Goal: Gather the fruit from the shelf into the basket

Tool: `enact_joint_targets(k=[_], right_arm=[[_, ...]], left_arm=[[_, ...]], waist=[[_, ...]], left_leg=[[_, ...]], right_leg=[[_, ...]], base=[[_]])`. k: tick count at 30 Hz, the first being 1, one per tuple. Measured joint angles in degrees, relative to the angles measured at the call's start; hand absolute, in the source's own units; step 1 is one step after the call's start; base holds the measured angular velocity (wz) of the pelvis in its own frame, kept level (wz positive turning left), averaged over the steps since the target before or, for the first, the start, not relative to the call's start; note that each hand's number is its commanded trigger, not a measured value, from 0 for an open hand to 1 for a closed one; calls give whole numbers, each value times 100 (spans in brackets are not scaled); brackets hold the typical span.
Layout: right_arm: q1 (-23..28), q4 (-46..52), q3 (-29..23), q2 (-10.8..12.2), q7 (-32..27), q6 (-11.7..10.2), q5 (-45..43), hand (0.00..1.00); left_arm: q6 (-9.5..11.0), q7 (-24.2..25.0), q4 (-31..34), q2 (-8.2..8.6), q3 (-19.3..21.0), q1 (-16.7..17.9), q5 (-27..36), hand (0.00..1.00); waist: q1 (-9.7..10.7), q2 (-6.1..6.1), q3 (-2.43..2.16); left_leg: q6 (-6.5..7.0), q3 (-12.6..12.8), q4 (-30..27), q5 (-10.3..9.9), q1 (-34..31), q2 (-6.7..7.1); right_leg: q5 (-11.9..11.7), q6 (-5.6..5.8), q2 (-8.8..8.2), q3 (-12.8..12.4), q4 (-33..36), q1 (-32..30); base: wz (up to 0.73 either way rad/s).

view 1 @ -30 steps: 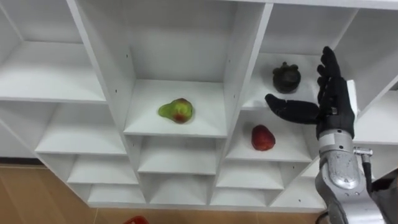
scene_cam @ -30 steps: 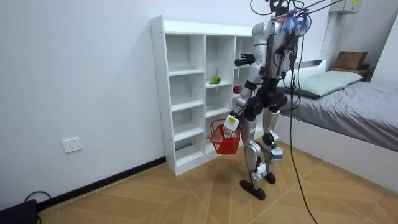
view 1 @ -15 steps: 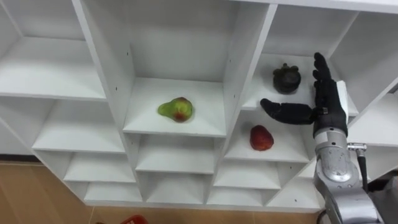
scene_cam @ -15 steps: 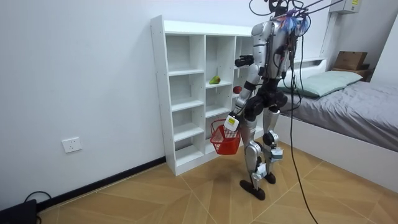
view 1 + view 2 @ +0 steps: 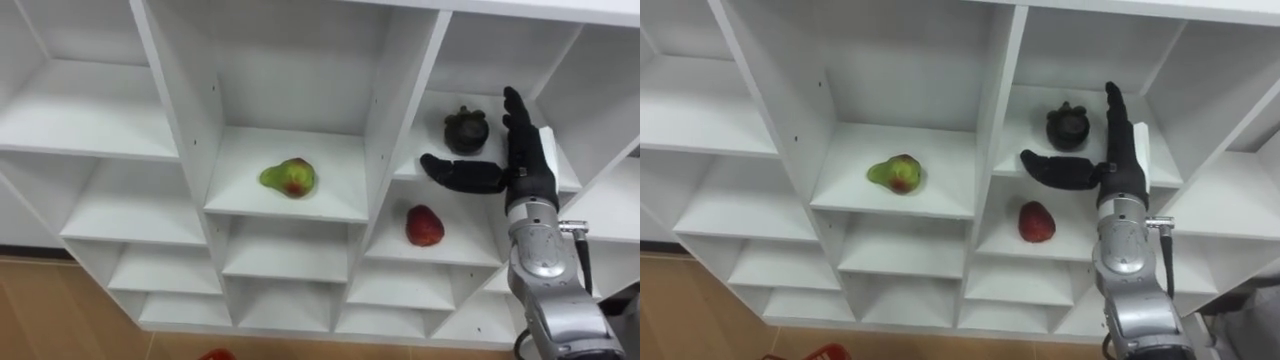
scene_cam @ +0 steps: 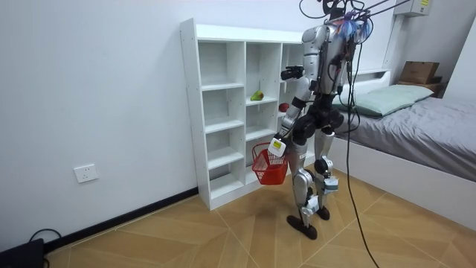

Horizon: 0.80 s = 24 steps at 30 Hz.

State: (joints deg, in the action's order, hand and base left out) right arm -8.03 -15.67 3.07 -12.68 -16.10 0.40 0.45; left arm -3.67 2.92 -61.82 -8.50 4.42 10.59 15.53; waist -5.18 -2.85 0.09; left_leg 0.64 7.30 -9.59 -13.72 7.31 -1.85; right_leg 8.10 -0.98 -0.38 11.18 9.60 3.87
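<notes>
A white closet [image 5: 392, 110] of open cubbies faces me. A dark mangosteen [image 5: 466, 128] sits on an upper right shelf, with a red fruit [image 5: 424, 225] one shelf below it. A green-red pear [image 5: 290, 177] lies in the middle cubby. My right hand [image 5: 522, 165] is open, raised just right of the mangosteen, thumb stretched out under it and not touching it. In the room view I stand before the closet [image 6: 195, 112]. My left hand [image 6: 277, 144] hangs low, shut on the handle of a red basket [image 6: 268, 166].
The other cubbies hold nothing. A bed [image 6: 416, 123] stands behind me at the room view's right. The basket's red rim [image 5: 808, 352] shows at the bottom edge, above the wooden floor [image 6: 223, 238].
My right hand has reached further in towards the mangosteen, its thumb now closer under the fruit. The view has shifted slightly. The fruits have not moved.
</notes>
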Motion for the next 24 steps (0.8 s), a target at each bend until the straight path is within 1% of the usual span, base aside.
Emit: enact_joint_targets(k=[8, 15, 20, 24], right_arm=[[-41, 2, -30, -7, 1, 97, -1, 0], [-55, -20, -39, -17, 5, 99, 6, 0], [-341, -419, -36, -62, 73, 97, 9, 0], [-373, -470, -36, -64, 80, 104, 14, 0]], left_arm=[[-19, 0, 52, -1, 0, 19, -1, 100], [-84, 2, 145, -4, -6, 22, 0, 100], [-90, 26, 145, -32, -12, 26, -4, 100], [-97, 50, 165, -54, -12, 24, -3, 100]], waist=[[1, -9, -10], [1, -12, -13], [1, -38, -13], [1, -60, -12]], left_leg=[[16, -27, -5, 9, -1, 21], [19, -53, -7, 11, 0, 24], [20, -65, 4, 11, 0, 27], [22, -94, 2, 13, -7, 35]], right_leg=[[4, 7, -18, 4, 3, 0], [5, 8, -23, 42, 12, 8], [5, 8, -28, 57, 15, 21], [5, 9, -31, 73, 13, 23]], base=[[0], [0], [0], [1]])
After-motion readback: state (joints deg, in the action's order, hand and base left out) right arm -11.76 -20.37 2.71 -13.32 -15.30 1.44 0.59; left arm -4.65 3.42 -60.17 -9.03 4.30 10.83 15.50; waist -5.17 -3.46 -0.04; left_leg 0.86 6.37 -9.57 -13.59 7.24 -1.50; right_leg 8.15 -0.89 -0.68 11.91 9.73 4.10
